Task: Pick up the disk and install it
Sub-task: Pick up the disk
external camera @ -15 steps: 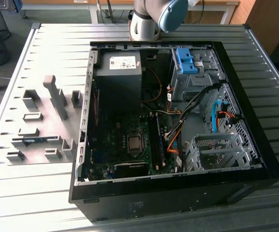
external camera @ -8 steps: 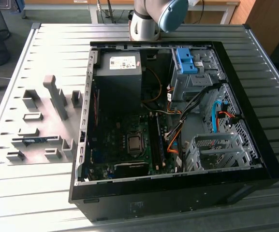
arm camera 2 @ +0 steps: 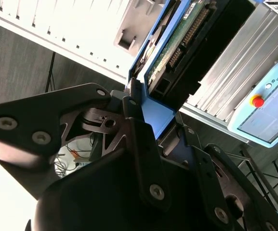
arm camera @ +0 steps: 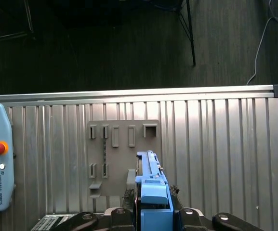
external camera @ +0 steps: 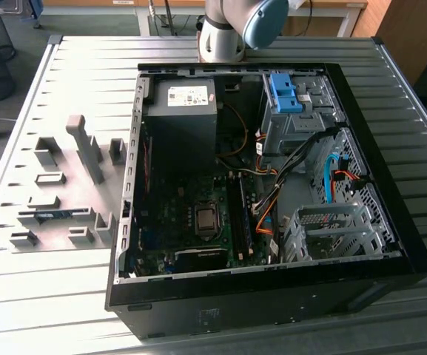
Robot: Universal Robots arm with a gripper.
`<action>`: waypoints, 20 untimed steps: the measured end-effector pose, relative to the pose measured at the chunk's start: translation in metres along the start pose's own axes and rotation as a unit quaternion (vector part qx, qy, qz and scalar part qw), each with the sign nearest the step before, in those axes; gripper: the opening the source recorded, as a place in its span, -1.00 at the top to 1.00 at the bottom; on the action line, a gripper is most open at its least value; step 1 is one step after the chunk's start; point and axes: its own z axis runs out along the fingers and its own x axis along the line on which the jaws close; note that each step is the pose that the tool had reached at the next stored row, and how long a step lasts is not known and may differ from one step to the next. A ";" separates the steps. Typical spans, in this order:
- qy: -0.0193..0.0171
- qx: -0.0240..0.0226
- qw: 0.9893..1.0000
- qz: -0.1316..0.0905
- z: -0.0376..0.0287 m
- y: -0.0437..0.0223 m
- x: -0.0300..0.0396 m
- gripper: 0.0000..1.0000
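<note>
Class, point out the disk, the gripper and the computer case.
disk (arm camera 2: 177,44), second wrist view, on its green circuit board
gripper (arm camera 2: 155,113), second wrist view, between the fingertips, at the blue frame
computer case (external camera: 257,303), exterior view, on its black outer wall

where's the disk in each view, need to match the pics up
Second wrist view: the disk extends out from the jaws, which clamp its blue frame; circuit board showing.
First wrist view: disk edge-on between the jaws, in front of the grey slotted plate.
Exterior view: that grey slotted plate lies on the exterior view's left of the open computer case.
Shared landmark: the ribbed table, in all three.
</note>
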 end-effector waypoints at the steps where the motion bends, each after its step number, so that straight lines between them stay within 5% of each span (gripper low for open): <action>1: 0.000 0.000 1.000 0.000 0.0000 -0.0012 -0.0001 0.26; 11: 0.000 0.000 1.000 0.000 -0.0001 -0.0129 -0.0007 0.26; 20: 0.000 0.000 1.000 0.000 -0.0001 -0.0303 -0.0016 0.26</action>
